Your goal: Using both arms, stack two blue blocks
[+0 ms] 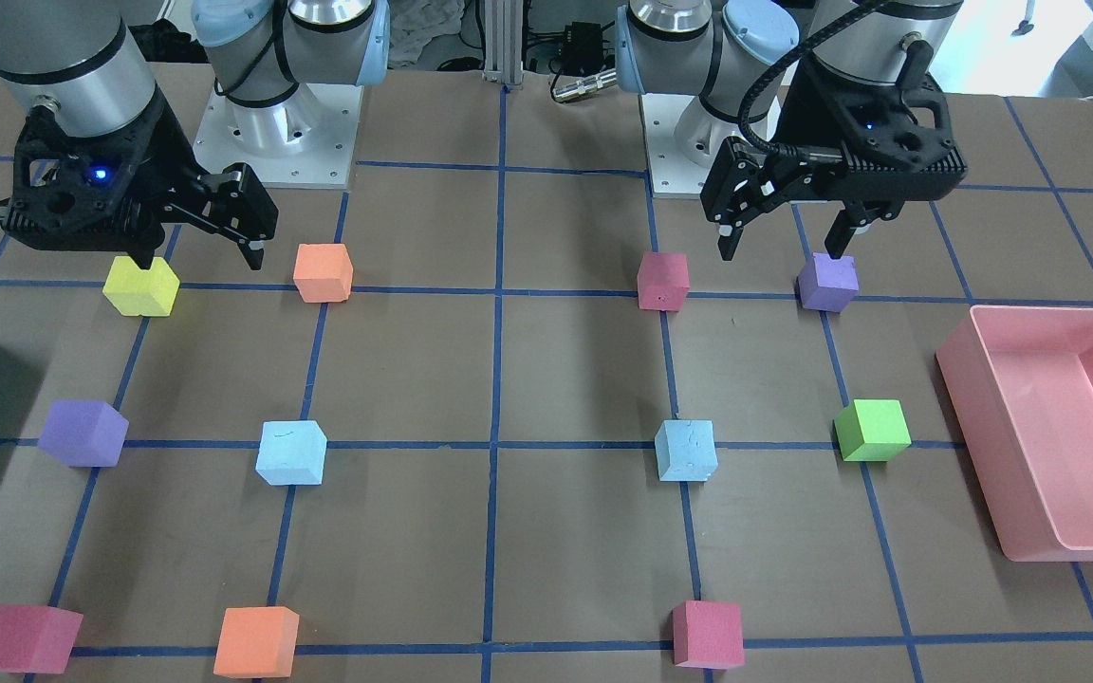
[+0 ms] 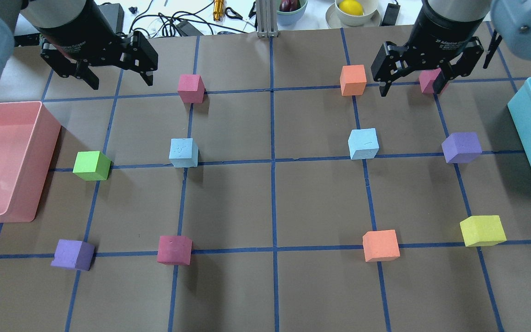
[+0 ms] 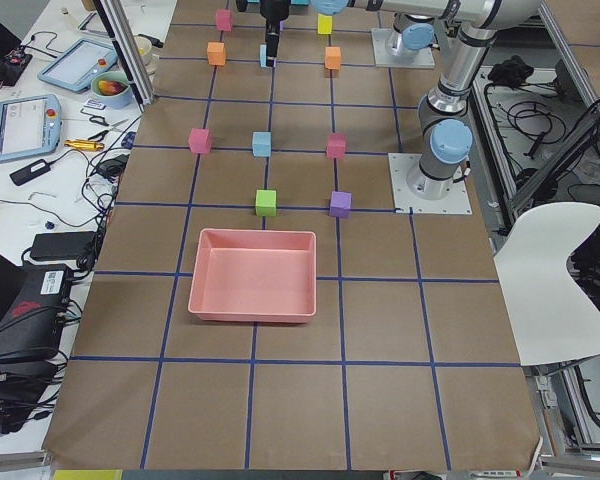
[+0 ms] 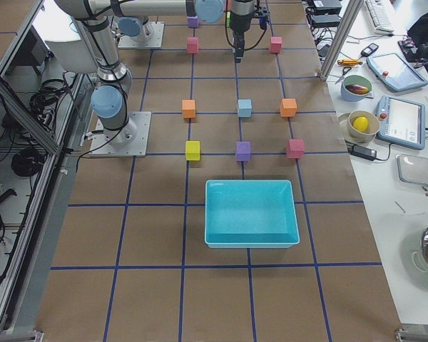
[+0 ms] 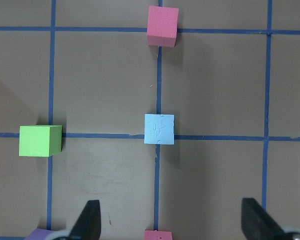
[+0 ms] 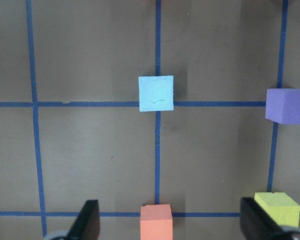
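The task is at its opening step. Neither blue block is grasped, and the two sit well apart on the brown paper surface (image 2: 228, 203) with its blue tape grid.

The black two-finger left end effector (image 2: 120, 84) hangs high with its fingers spread wide and nothing between them. The left pale sky-blue foam cube (image 2: 183, 152) lies below it. In the left wrist view this cube (image 5: 159, 129) shows ahead of the tips and close to the midline between them.

The black two-finger right end effector (image 2: 410, 90) is just as wide and empty. The right pale sky-blue foam cube (image 2: 363, 143) lies below it and also sits near the midline ahead of its tips. A coral-orange foam cube (image 6: 156, 221) lies nearer those tips than the blue one does.

As I judge it, the next move calls for an end effector to travel forward and down until its fingers straddle two opposite faces of its own cube. It should then close gently, since foam yields. After that, one cube must be carried across and set squarely on the other.
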`<state>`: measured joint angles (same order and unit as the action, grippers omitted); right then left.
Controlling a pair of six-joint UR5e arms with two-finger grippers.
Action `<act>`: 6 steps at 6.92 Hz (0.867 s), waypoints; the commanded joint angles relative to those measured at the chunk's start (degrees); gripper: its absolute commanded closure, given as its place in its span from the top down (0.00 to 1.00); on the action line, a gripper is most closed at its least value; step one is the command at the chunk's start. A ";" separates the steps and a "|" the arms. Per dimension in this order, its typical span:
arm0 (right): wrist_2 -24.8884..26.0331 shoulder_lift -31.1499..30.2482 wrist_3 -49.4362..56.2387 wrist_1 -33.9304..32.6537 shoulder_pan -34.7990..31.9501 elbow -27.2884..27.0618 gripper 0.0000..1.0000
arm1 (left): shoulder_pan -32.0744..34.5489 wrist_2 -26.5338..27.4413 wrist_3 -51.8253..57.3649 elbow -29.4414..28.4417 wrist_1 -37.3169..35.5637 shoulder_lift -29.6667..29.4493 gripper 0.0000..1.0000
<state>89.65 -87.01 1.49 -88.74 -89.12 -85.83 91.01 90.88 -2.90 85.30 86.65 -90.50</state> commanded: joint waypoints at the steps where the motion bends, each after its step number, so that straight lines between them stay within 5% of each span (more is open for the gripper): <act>1: 0.43 0.00 0.00 0.06 0.00 0.05 1.00 | 0.04 0.00 0.00 -0.13 0.45 -0.55 1.00; 4: 0.61 1.05 0.09 0.49 0.09 -0.21 1.00 | 0.04 -0.61 0.34 0.66 -3.57 -8.17 1.00; 6: 0.52 4.30 0.18 -1.68 0.26 -3.79 1.00 | -0.04 -0.09 0.61 7.47 -15.11 -13.80 1.00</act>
<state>90.32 -84.17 1.60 -88.95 -88.99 -87.50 91.03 90.62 -2.51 88.67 78.85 -101.11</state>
